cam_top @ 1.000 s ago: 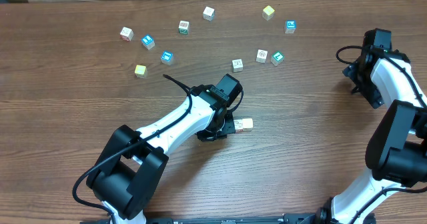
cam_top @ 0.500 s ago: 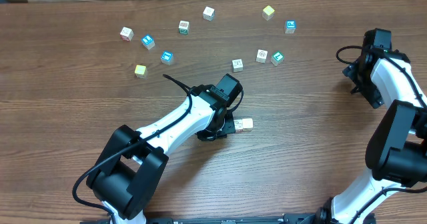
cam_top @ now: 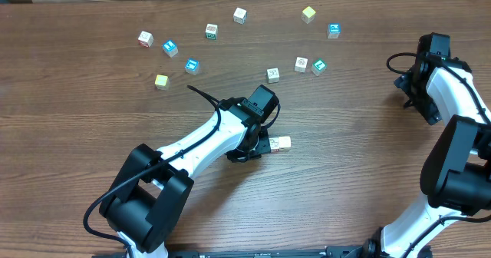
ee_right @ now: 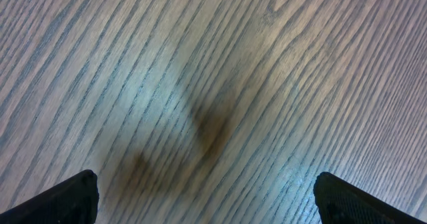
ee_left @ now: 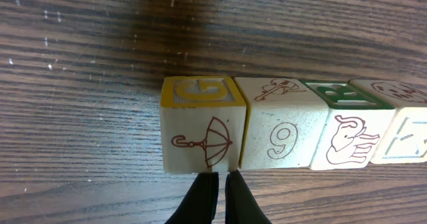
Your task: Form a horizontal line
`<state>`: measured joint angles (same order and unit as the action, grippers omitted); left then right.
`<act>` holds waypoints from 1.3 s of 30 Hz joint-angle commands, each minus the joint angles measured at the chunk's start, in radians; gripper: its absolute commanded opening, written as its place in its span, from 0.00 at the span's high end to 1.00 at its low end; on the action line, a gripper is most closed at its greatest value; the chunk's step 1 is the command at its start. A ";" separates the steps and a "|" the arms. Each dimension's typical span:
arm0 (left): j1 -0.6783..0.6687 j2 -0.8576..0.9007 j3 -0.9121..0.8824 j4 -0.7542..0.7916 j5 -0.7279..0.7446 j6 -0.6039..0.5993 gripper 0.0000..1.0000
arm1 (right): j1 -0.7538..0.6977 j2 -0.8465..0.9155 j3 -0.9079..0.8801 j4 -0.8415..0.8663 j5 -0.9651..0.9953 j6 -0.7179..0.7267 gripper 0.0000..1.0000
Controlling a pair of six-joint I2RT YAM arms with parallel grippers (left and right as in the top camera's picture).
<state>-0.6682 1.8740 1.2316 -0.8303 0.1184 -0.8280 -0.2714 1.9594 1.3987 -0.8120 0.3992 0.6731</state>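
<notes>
My left tool (ee_left: 219, 196) is pinched shut on nothing. Its tips sit at the near edge of the horizontal line of four touching pale wooden cubes (ee_left: 300, 117), by the seam between the yellow-topped umbrella cube (ee_left: 203, 134) and the "9" cube (ee_left: 280, 139). My right tool (ee_right: 212, 199) gapes wide over the brown wood-grain tabletop (ee_right: 200, 64), well apart from that line.

desk (cam_top: 77, 135) brown wood grain | white cube (cam_top: 240, 14) far edge | yellow cube (cam_top: 308, 14) near blue cube (cam_top: 334, 30) | pale-green cube (cam_top: 161, 81) left, apart
</notes>
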 commanded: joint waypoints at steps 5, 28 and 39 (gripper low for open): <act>-0.006 0.002 -0.006 -0.010 0.025 0.047 0.96 | 0.001 0.014 0.020 0.003 0.011 -0.001 0.00; 0.076 -0.007 0.100 -0.005 0.140 0.273 0.96 | 0.001 0.014 0.020 0.003 0.011 -0.001 0.00; 0.215 -0.007 0.146 0.145 0.044 0.278 0.75 | 0.001 0.014 0.020 0.002 0.011 -0.001 0.00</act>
<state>-0.4904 1.8740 1.3567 -0.7055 0.2356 -0.5617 -0.2714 1.9594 1.3987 -0.8116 0.3992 0.6731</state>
